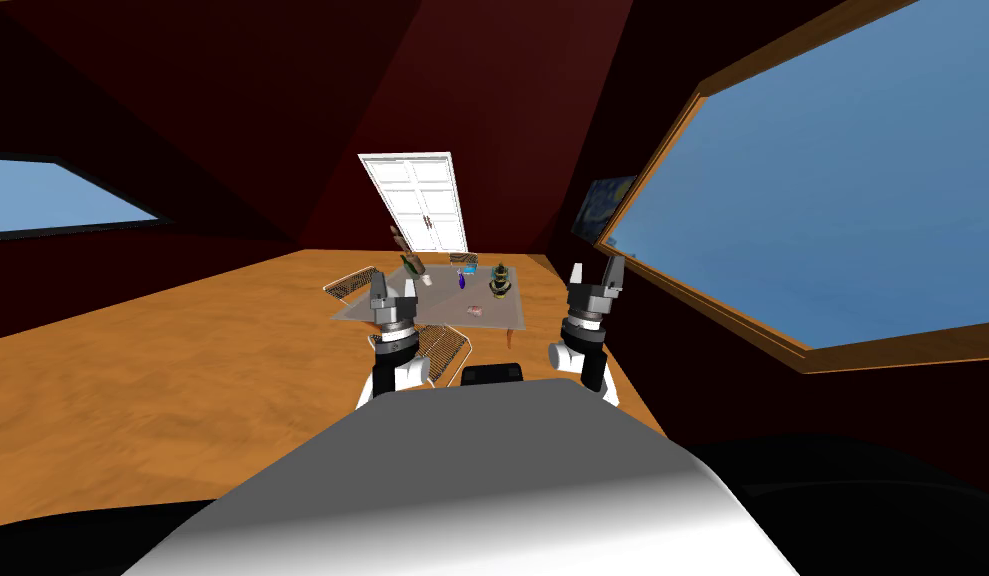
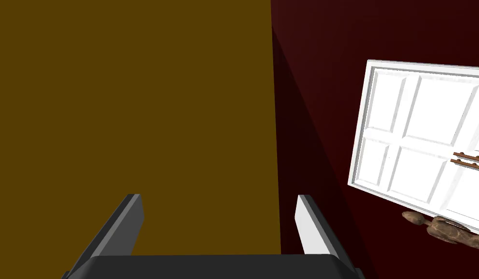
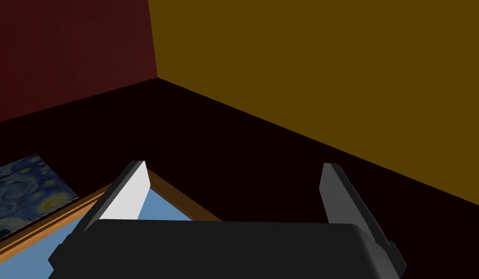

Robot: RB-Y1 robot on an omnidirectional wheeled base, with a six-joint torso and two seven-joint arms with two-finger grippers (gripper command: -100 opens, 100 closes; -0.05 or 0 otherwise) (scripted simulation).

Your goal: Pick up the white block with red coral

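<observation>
Spread wide: left pincer [image 1: 394, 287], right pincer [image 1: 596, 272] — block [image 1: 475, 311] on table [image 1: 432, 300] ahead.

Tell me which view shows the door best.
Left wrist view: the door is large, panels and handles plain, one side cut off. Head view has it whole but small, behind the table. Right wrist view faces the window.

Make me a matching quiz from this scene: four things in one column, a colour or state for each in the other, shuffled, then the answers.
1. door
2. table
3. painting
4. left gripper

A. fingers open
B. dark blue with yellow swirls
C. white, panelled
D. grey top with small things on it

Pairs: 1-C, 2-D, 3-B, 4-A
</observation>
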